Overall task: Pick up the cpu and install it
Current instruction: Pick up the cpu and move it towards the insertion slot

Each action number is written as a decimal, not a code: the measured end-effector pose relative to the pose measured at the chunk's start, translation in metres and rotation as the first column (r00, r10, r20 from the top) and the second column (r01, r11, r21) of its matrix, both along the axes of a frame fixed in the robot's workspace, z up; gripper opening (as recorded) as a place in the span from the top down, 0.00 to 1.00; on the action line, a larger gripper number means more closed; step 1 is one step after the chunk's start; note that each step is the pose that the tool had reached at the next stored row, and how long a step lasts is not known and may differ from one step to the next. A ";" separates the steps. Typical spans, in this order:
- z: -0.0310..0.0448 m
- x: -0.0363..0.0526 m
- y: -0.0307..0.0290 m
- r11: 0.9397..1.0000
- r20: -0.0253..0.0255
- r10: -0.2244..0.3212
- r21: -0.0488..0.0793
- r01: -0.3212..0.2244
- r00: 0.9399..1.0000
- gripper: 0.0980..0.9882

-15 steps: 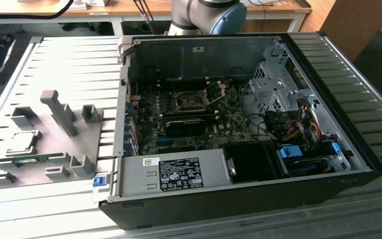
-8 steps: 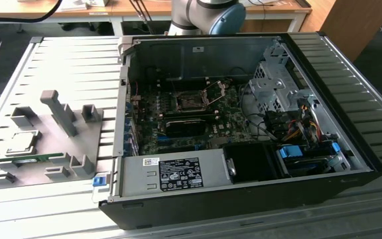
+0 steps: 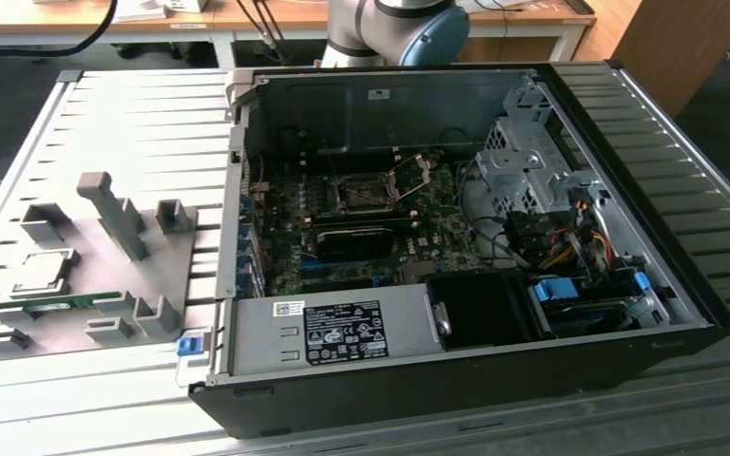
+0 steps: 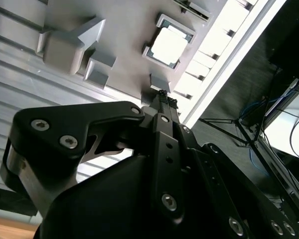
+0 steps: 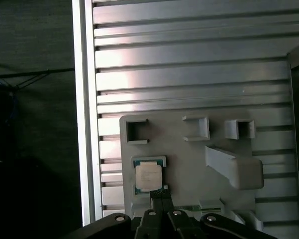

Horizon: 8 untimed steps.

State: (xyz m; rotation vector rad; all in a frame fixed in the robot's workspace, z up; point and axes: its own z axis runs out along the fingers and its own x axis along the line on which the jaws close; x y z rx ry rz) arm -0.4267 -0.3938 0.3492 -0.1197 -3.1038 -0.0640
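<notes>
Your gripper (image 5: 161,193) is clenched, fingertips pressed together with nothing between them. It hangs above the grey fixture plate (image 5: 189,149). The cpu (image 5: 149,176) lies flat in its recess just ahead of the fingertips, silver top up and not gripped. Beyond the plate runs the slatted worktop (image 5: 189,74).

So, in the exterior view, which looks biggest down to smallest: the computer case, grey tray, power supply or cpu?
Largest to smallest:
1. computer case
2. grey tray
3. power supply
4. cpu, clearly the smallest, lying on the tray.
</notes>
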 end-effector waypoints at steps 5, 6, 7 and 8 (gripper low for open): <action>-0.0077 -0.0008 -0.0006 1.000 0.004 0.000 0.002 0.000 1.000 0.99; -0.0090 -0.0010 -0.0006 1.000 0.005 0.000 0.006 0.000 1.000 0.99; -0.0101 -0.0012 -0.0005 1.000 0.004 0.000 0.009 0.000 1.000 0.99; -0.0110 -0.0014 -0.0005 1.000 0.004 0.000 0.013 0.000 1.000 0.99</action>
